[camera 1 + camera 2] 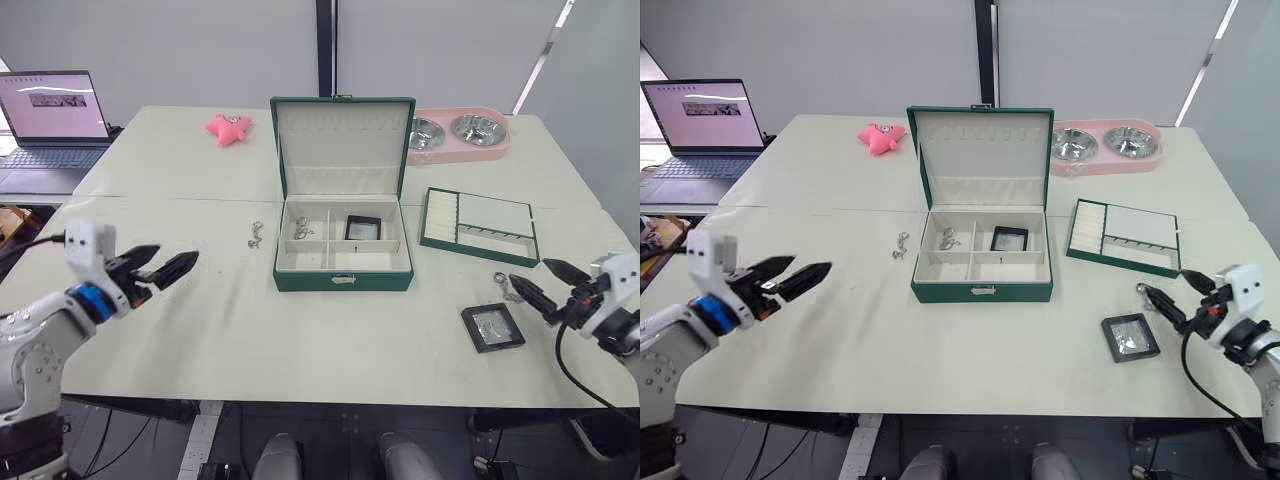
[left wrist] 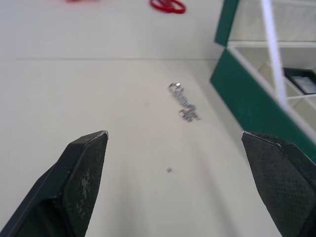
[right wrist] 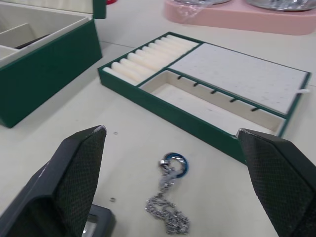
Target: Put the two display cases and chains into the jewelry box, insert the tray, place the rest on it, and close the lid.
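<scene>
Filling the jewelry box is underway: 1 case sitting inside. Right tool, released, is hovering over a chain by the grey case; left tool is hanging released.

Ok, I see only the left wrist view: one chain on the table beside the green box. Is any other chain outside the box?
Observer: Yes, a second chain lies on the table, just ahead of the open right gripper.
Operator: And the larger display case?
Observer: The larger display case lies flat on the table, close beside that chain.
Operator: Is the tray inserted?
Observer: No, the tray sits on the table, to the right of the jewelry box.
</scene>
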